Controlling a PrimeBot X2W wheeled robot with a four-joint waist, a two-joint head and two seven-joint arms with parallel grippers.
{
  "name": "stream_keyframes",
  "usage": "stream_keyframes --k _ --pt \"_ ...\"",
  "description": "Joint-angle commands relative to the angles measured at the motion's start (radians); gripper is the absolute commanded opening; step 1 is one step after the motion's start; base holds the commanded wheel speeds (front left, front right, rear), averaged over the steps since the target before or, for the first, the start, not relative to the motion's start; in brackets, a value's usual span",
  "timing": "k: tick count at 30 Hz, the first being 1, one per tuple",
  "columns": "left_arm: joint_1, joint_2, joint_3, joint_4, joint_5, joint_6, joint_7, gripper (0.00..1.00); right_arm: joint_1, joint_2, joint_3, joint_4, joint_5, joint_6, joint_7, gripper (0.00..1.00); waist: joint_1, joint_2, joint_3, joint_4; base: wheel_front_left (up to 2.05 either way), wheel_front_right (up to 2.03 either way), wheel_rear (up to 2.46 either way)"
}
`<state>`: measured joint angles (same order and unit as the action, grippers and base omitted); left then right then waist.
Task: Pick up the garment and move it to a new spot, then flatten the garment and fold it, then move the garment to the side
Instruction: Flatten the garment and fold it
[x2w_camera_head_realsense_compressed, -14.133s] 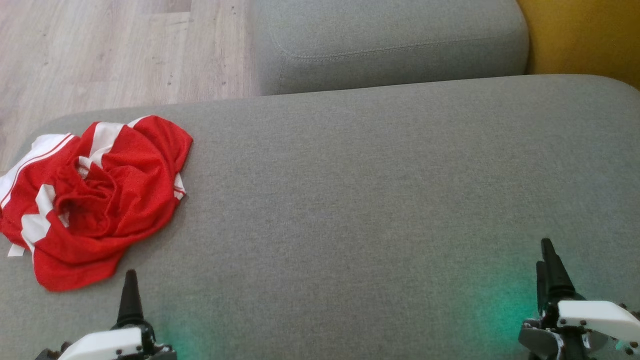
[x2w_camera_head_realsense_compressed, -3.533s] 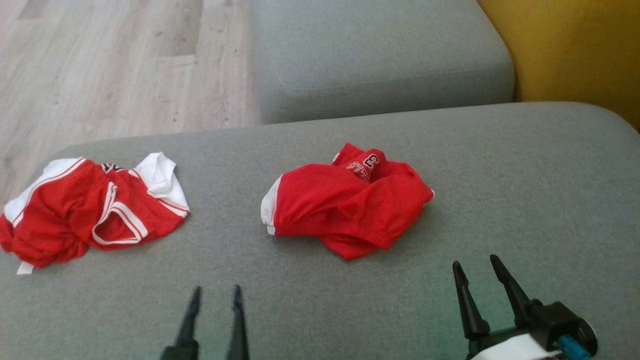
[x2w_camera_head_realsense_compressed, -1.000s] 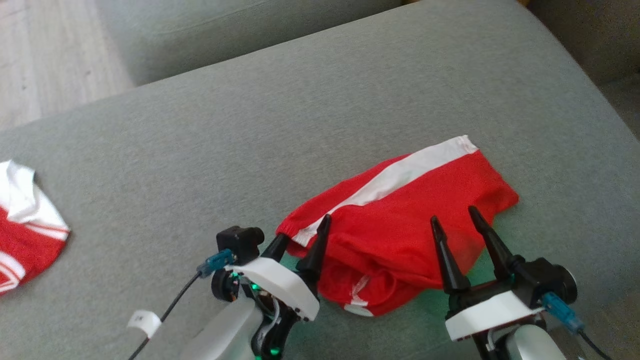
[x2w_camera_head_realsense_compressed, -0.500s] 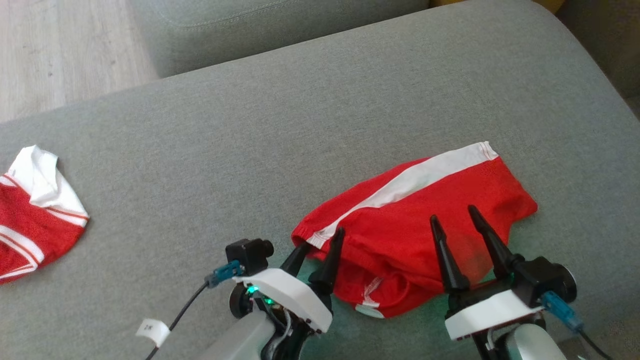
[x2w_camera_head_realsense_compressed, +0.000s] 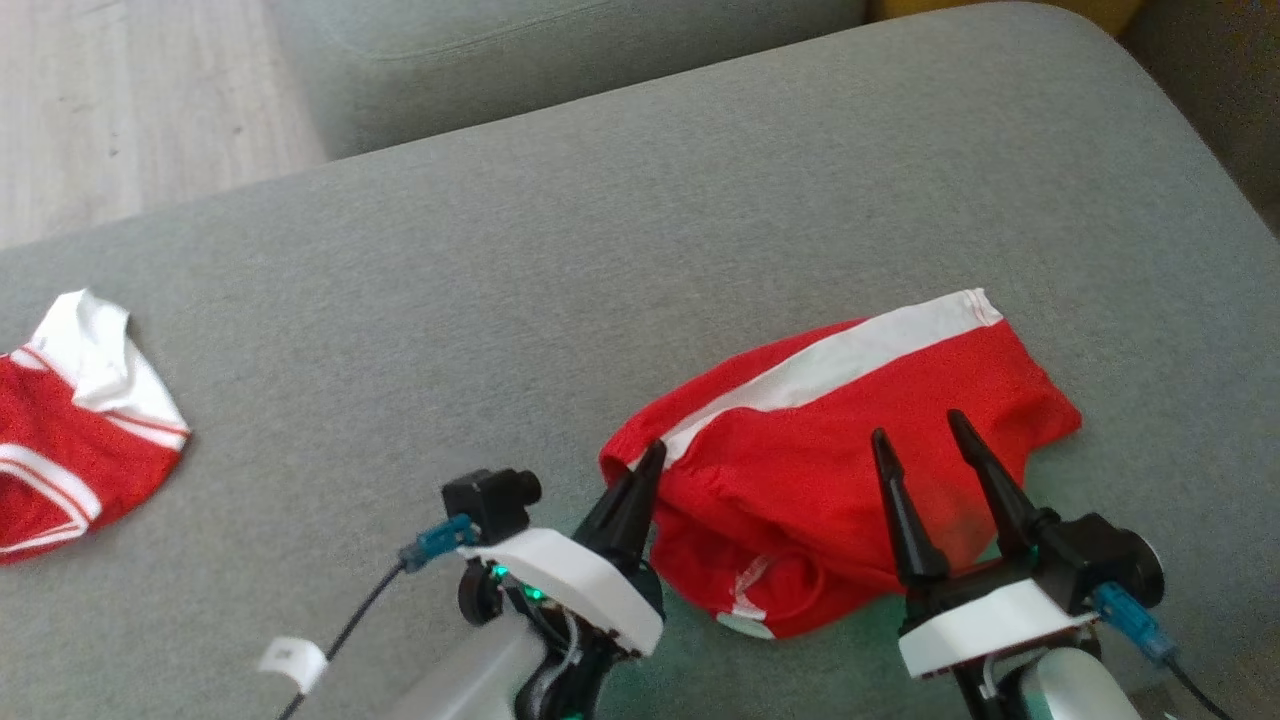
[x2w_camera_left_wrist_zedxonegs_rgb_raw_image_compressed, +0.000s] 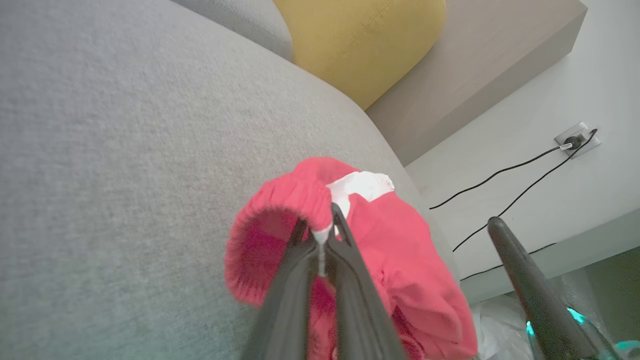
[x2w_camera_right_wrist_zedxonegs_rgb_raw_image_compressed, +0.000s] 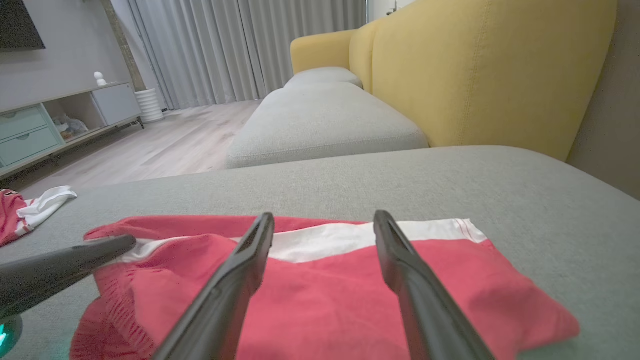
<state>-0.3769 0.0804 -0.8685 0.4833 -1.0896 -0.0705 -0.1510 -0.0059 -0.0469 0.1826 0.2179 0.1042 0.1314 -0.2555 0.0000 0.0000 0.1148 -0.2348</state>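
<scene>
From the robot's head, one camera looks steeply down on the grey sofa seat (x2w_camera_head_realsense_compressed: 600, 250) and the red shorts (x2w_camera_head_realsense_compressed: 850, 440) lying there. The left wrist camera sits tight against the shorts, facing across the seat toward a yellow cushion (x2w_camera_left_wrist_zedxonegs_rgb_raw_image_compressed: 360, 45) and a white wall (x2w_camera_left_wrist_zedxonegs_rgb_raw_image_compressed: 575, 75). The right wrist camera skims low over the shorts, facing along the sofa toward grey curtains (x2w_camera_right_wrist_zedxonegs_rgb_raw_image_compressed: 240, 50). All three views share the shorts and the seat.

Two red and white clothes: one shorts (x2w_camera_head_realsense_compressed: 850, 450) and one shirt (x2w_camera_head_realsense_compressed: 60, 450). Two hands: the left hand (x2w_camera_head_realsense_compressed: 650, 462), the right hand (x2w_camera_head_realsense_compressed: 918, 428).
</scene>
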Motion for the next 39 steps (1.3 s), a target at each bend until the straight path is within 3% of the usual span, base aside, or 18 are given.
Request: stream_keyframes --k 1,4,10,13,16,20,26,37,38,39 --pt "-0.026 0.03 0.036 -0.055 0.013 0.0 -0.004 0.0 -0.011 -0.003 0.014 -0.034 -0.006 -0.001 -0.006 1.0 0.0 0.0 -0.002 0.017 0.0 0.0 0.0" --pt "-0.041 0.074 0.039 -0.105 0.018 -0.001 0.022 0.0 -0.009 -0.003 0.005 -0.036 -0.005 -0.001 -0.006 1.0 0.0 0.0 -0.002 0.037 0.0 0.0 0.0" --pt "-0.12 0.267 0.053 -0.283 0.04 0.005 0.169 0.0 -0.021 -0.004 -0.046 -0.033 0.021 -0.001 -0.006 1.0 0.0 0.0 0.009 0.1 0.0 0.0 0.0" --pt "-0.16 0.352 0.067 -0.349 0.041 0.004 0.238 0.0 -0.048 -0.013 -0.071 -0.023 0.071 -0.001 -0.006 1.0 0.0 0.0 0.025 0.125 0.0 0.0 0.0" --pt "-0.191 0.398 0.079 -0.384 0.029 0.0 0.287 0.0 -0.094 -0.04 -0.07 0.021 0.158 -0.001 -0.006 1.0 0.0 0.0 0.045 0.145 0.0 0.0 0.0" --pt "-0.222 0.421 0.083 -0.39 0.018 -0.004 0.328 0.0 -0.196 -0.127 -0.03 0.137 0.251 -0.001 -0.006 1.0 0.0 0.0 0.074 0.166 0.0 0.0 0.0" --pt "-0.257 0.409 0.083 -0.365 0.018 -0.015 0.332 0.0 -0.389 -0.244 0.086 0.377 0.339 -0.001 0.052 1.0 0.0 0.0 0.119 0.204 0.0 0.0 0.0" --pt "-0.292 0.387 0.065 -0.339 0.023 -0.036 0.326 0.0 -0.585 -0.307 0.347 0.604 0.513 -0.001 0.192 1.0 0.0 0.0 0.177 0.256 0.0 0.0 0.0" --pt "-0.294 0.385 0.063 -0.338 0.023 -0.037 0.326 0.0 -0.59 -0.312 0.377 0.613 0.523 -0.001 0.204 0.92 0.0 0.0 0.18 0.26 0.0 0.0 0.0" --pt "-0.295 0.385 0.061 -0.336 0.024 -0.038 0.325 0.0 -0.595 -0.317 0.402 0.62 0.536 -0.001 0.212 0.52 0.0 0.0 0.182 0.261 0.0 0.0 0.0"
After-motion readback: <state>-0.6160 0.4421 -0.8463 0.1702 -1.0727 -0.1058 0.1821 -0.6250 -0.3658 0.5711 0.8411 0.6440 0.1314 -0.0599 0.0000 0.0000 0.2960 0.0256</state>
